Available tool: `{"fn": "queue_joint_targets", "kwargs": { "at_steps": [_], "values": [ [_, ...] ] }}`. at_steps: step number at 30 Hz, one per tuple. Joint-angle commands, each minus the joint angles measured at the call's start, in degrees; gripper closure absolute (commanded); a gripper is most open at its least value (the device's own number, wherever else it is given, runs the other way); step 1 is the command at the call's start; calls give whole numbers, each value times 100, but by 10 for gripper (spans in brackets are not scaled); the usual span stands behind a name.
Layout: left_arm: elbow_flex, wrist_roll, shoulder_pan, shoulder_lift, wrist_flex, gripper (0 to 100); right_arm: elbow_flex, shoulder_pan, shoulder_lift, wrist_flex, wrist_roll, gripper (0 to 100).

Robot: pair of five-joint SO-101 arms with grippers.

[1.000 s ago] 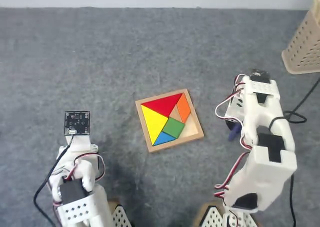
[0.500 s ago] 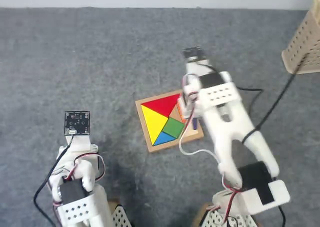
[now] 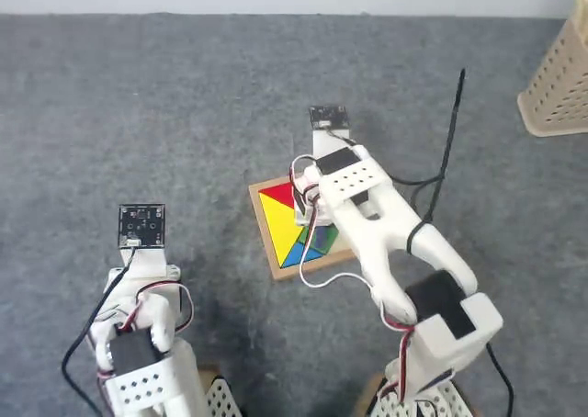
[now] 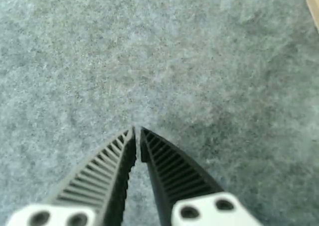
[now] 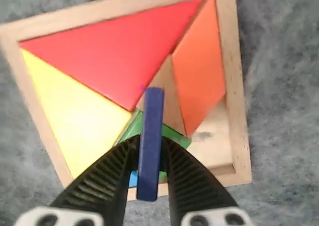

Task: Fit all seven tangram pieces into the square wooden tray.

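Observation:
The square wooden tray lies on grey carpet and holds a red triangle, a yellow triangle, an orange piece, a green piece and a sliver of light blue. Bare tray floor shows beside the orange piece. My right gripper hangs just above the tray's middle, shut on a dark blue piece held edge-on. In the high view the right arm covers most of the tray. My left gripper is shut on nothing, low over bare carpet.
A beige perforated basket stands at the far right edge. A black cable rises behind the right arm. The left arm stays at the near left, apart from the tray, with open carpet around it.
The right arm swung from the right side of the table leftward and now sits over the tray with the dark blue piece. The left arm has not moved.

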Motion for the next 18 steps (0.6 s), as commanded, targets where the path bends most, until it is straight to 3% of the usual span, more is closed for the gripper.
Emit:
{"fn": "queue_joint_targets", "kwargs": {
  "at_steps": [1, 5, 12, 18],
  "values": [
    [-40, -26, -18, -79, 44, 987, -299, 4, -136, -92, -79, 992],
    [-40, -26, -18, -79, 44, 987, -299, 4, -127, -4, -44, 987],
    [-40, -26, -18, -79, 44, 987, -299, -13, -145, 189, -44, 808],
    [-40, -26, -18, -79, 44, 987, -448, 163, -171, 418, -44, 804]
  ]
}}
